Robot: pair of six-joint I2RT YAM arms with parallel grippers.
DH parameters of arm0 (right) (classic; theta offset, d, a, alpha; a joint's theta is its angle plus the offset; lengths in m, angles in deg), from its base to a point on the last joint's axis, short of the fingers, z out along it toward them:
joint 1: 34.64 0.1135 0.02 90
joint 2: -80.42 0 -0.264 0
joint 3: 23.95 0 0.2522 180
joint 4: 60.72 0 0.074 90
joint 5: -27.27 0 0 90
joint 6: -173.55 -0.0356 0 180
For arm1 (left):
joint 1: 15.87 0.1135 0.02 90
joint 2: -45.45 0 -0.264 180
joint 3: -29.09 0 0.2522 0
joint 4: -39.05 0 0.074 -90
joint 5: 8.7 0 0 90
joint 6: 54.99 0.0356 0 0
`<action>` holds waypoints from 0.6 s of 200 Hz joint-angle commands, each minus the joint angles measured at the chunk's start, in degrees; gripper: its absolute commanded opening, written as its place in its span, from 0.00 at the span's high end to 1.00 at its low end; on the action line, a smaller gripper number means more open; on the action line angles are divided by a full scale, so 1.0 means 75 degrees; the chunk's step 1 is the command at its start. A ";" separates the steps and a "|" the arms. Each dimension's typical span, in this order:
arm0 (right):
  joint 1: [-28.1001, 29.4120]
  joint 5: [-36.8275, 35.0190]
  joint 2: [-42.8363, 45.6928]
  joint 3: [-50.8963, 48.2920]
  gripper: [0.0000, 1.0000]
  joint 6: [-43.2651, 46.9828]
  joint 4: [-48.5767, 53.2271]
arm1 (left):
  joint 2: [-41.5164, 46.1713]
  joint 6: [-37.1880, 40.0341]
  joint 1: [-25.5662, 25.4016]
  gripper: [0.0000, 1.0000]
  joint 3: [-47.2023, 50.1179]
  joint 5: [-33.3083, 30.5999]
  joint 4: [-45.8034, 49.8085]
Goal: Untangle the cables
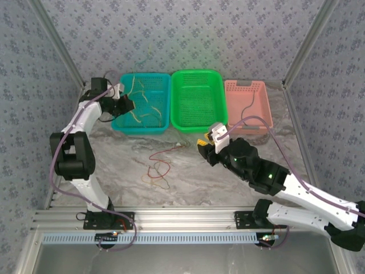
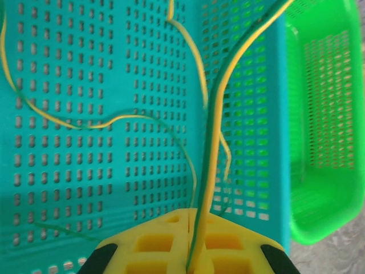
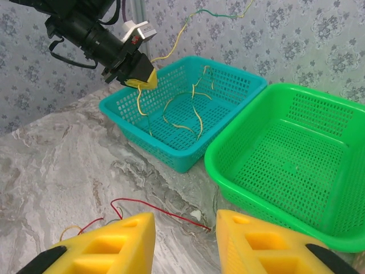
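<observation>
Observe left gripper [image 2: 189, 242] clenched on the yellow-green cable [image 2: 212, 148], strung above the teal basket [image 2: 68, 188]. Observe right gripper [image 3: 185, 242] spread empty over the red cable [image 3: 159, 212] on the table [image 3: 57, 165]. Beware hard pulls: likely to snag strands in the mesh and drag the basket.

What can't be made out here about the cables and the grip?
- Left wrist view: the yellow-green cable pinched in the left gripper leaves past the top edge, so its far end is cut off.
- Right wrist view: the red cable passes behind the fingers of the right gripper, so that end is hidden.
- Top view: its loops are too thin to tell which strand crosses over.
</observation>
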 commanded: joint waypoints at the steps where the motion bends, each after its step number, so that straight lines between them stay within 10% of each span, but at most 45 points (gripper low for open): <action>1: 0.0045 -0.0058 -0.0155 0.0030 0.65 -0.0136 -0.0143 | -0.0364 0.0738 -0.0016 1.00 -0.0436 -0.0395 0.0905; 120: -0.2493 0.2267 -0.5077 0.3365 0.54 -0.3470 0.0463 | -0.1024 0.0348 -0.0264 1.00 -0.1226 -0.1045 0.2221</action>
